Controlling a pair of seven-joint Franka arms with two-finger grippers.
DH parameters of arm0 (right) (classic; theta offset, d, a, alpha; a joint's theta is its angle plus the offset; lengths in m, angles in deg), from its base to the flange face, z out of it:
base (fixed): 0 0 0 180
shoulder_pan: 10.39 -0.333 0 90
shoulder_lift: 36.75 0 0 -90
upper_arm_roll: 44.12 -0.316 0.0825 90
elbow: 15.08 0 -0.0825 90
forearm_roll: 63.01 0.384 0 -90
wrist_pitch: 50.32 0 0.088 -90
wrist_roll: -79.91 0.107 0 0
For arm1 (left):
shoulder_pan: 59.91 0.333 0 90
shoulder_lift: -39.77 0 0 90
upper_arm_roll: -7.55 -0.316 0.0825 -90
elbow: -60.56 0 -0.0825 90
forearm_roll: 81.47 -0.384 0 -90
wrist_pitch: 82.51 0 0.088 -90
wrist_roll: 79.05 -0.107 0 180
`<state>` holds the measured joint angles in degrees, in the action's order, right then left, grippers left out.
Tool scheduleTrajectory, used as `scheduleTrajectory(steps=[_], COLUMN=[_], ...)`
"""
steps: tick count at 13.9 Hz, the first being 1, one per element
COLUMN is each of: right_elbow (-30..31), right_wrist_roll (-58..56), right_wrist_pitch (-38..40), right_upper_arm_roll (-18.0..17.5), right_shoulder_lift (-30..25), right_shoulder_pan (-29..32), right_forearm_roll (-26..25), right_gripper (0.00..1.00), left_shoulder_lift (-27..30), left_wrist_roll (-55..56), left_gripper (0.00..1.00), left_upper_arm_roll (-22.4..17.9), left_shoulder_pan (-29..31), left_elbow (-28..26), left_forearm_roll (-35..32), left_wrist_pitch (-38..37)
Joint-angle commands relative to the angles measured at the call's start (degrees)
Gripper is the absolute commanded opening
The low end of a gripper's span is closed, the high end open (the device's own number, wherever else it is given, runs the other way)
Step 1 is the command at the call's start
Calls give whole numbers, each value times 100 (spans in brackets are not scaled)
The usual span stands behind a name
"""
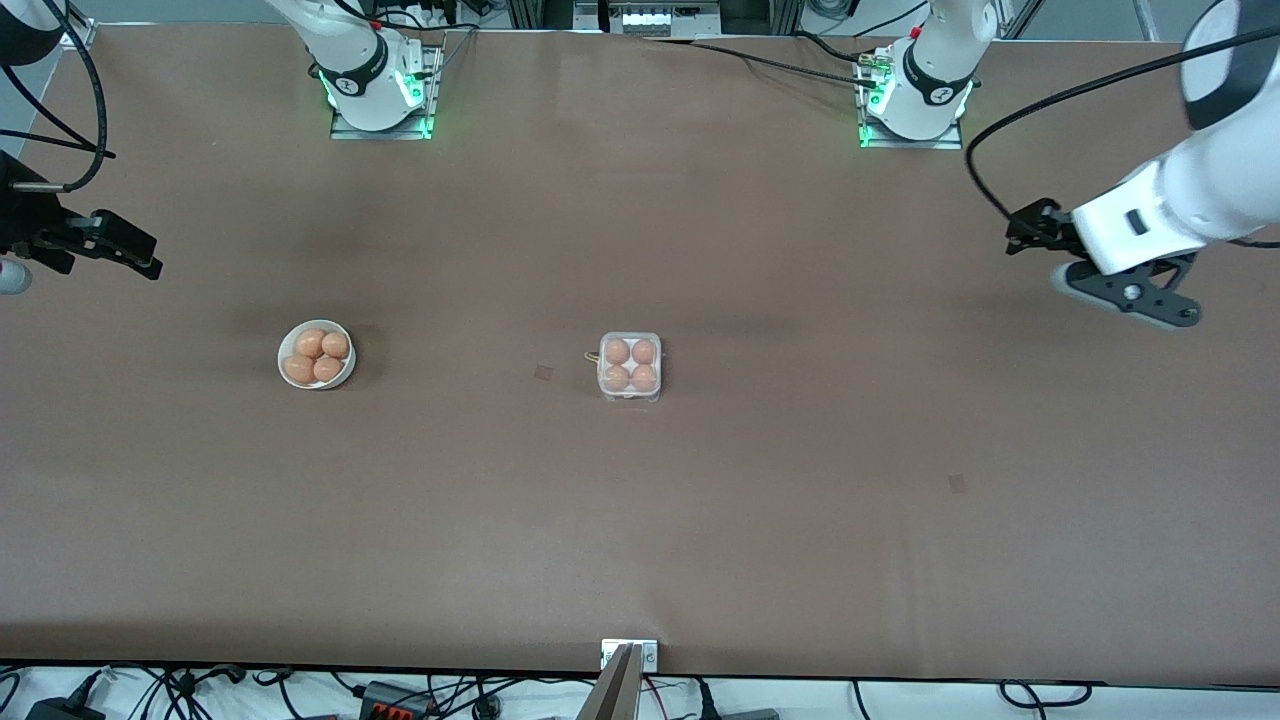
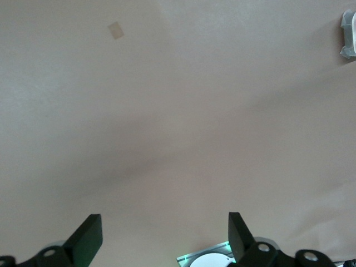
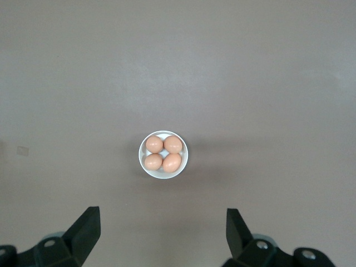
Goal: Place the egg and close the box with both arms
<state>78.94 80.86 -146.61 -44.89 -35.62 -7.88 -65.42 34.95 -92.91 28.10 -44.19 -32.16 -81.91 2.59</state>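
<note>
Box (image 1: 629,366) sits on the desk (image 1: 800,500) with four eggs, lid seemingly down; left pincer (image 2: 165,233) and right pincer (image 3: 163,231) hang wide open, empty, well apart from it. Unlatched, that lid might spring up.

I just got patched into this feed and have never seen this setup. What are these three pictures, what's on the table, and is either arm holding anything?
Two white robot arms work at a brown table. The wide picture looks down from across the table; the other two come from cameras on each arm's wrist. Mid-table sits the box, a clear carton with four eggs inside. Toward the right arm's end is a white bowl with four more eggs. The left gripper hangs over bare table at its own end, open and empty. The right gripper hangs open near the bowl, also empty. Nothing is held.
</note>
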Motion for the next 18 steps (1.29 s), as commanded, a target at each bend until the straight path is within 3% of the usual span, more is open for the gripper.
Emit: scheduleTrajectory(steps=[1,5,16,18], right_elbow=[37,29,29,29], right_wrist_roll=[-104,-104,-104,-104], right_wrist_pitch=[41,49,41,50], right_upper_arm_roll=[-28,-20,-20,-20], right_shoulder_lift=[-78,-87,-87,-130], right_shoulder_pan=[4,13,13,4], right_forearm_roll=[-23,-23,-23,-23], right_gripper=[100,100,100,100], left_shoulder_lift=[-64,51,103,147], left_wrist_roll=[153,1069,1070,1070], left_gripper=[100,100,100,100], left_upper_arm_roll=[19,55,20,-268], left_shoulder_pan=[63,71,107,-138], left_elbow=[202,202,290,281], left_forearm_roll=[-70,-70,-27,-9], left_wrist_pitch=[-169,-160,-28,-28])
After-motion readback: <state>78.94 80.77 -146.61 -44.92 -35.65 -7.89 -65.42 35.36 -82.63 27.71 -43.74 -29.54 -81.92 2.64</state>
